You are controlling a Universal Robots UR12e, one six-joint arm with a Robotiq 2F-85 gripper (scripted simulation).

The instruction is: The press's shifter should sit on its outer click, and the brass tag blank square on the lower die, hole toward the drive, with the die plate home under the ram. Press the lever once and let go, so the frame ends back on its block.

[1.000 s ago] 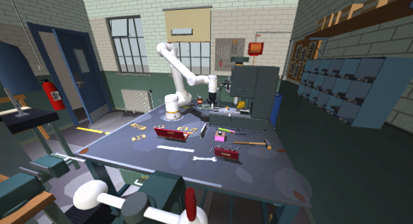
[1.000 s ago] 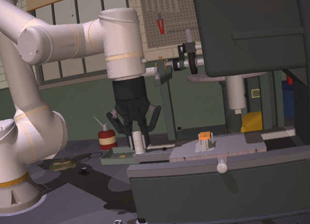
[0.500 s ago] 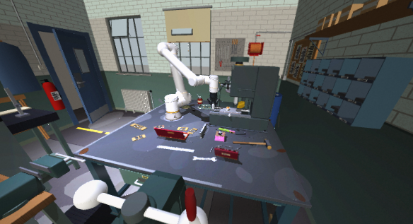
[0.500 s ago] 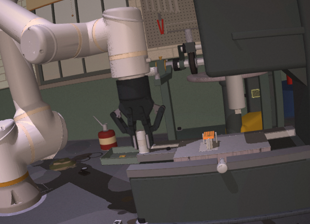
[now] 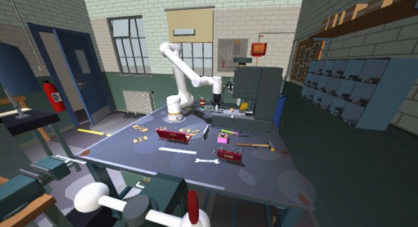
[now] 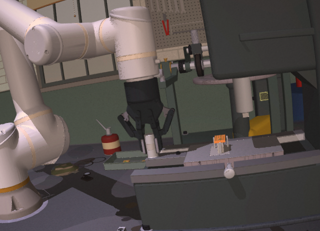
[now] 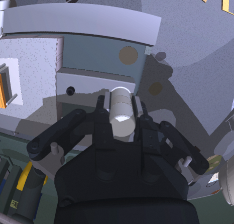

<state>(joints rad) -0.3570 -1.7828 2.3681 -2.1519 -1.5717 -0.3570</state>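
Note:
At the left end of the press bed, the die plate's white upright handle (image 6: 151,145) (image 7: 121,111) is gripped by my closed gripper (image 6: 150,146) (image 7: 122,108) (image 5: 216,106). The handle rises from a narrow bar joined to the speckled die plate (image 6: 237,147). On the plate's lower die an orange-brass tag blank (image 6: 219,139) (image 7: 2,91) sits between thin pins, left of the ram (image 6: 242,100), which hangs raised under the dark press head. A white round knob (image 6: 229,171) projects from the press's front rail. The shifter's position I cannot make out.
A shallow green tray (image 6: 125,159) lies on the bench just left of the handle, with a red oil can (image 6: 110,143) behind it. The press body (image 5: 257,92) rises on the right. Trays, a hammer (image 5: 254,145) and a wrench (image 5: 207,160) lie across the near bench.

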